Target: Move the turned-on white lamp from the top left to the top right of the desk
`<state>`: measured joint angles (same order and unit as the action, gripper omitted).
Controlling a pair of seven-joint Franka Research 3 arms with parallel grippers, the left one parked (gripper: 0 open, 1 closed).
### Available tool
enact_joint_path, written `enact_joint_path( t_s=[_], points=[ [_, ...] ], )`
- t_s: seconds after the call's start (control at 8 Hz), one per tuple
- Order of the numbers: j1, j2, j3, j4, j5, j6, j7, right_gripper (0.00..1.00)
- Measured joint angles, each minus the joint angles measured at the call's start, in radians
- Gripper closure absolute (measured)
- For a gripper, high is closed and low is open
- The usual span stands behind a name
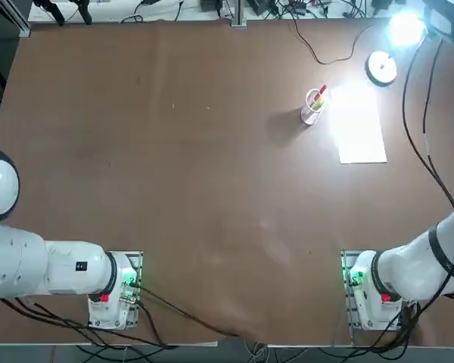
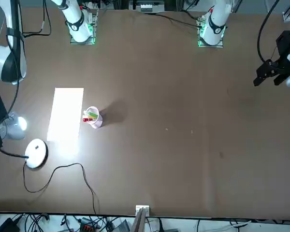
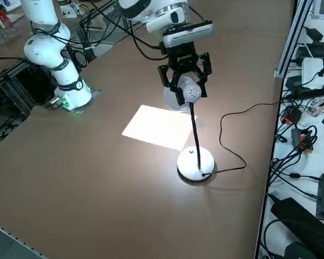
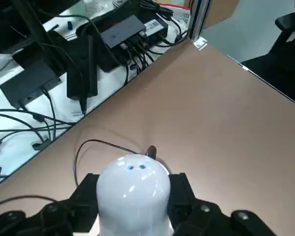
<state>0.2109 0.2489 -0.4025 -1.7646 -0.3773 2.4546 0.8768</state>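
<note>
right gripper (image 4: 133,199) is clenched on the white lamp's glowing head, one finger each side. lamp (image 3: 196,163) is at the top right of the desk (image 1: 212,151), round base close to the white paper (image 1: 361,128); can't tell if the base touches down. black cord (image 3: 221,132) curves off toward the far edge. pen cup (image 1: 310,113) sits on the paper's other side. label (image 4: 154,26) on a black box (image 4: 137,37) past the edge, print too small to read.

The brown tabletop (image 1: 212,174) carries a white paper sheet (image 1: 361,134), a cup of pens (image 1: 311,113) just beside it, and the lamp's round base (image 1: 381,67) with its black cord (image 1: 323,60).
</note>
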Motion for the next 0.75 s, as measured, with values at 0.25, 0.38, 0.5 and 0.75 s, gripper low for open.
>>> enact_joint_path(
  t_s=[0.25, 0.38, 0.5, 0.75],
  points=[
    [-0.009, -0.023, 0.0, -0.034, -0.012, 0.024, -0.019, 0.28],
    [-0.008, -0.024, 0.001, -0.046, -0.024, 0.024, -0.029, 0.28],
    [-0.007, -0.025, 0.001, -0.062, -0.045, 0.024, -0.033, 0.28],
    [-0.005, -0.033, 0.002, -0.081, -0.091, 0.029, -0.033, 0.28]
  ],
)
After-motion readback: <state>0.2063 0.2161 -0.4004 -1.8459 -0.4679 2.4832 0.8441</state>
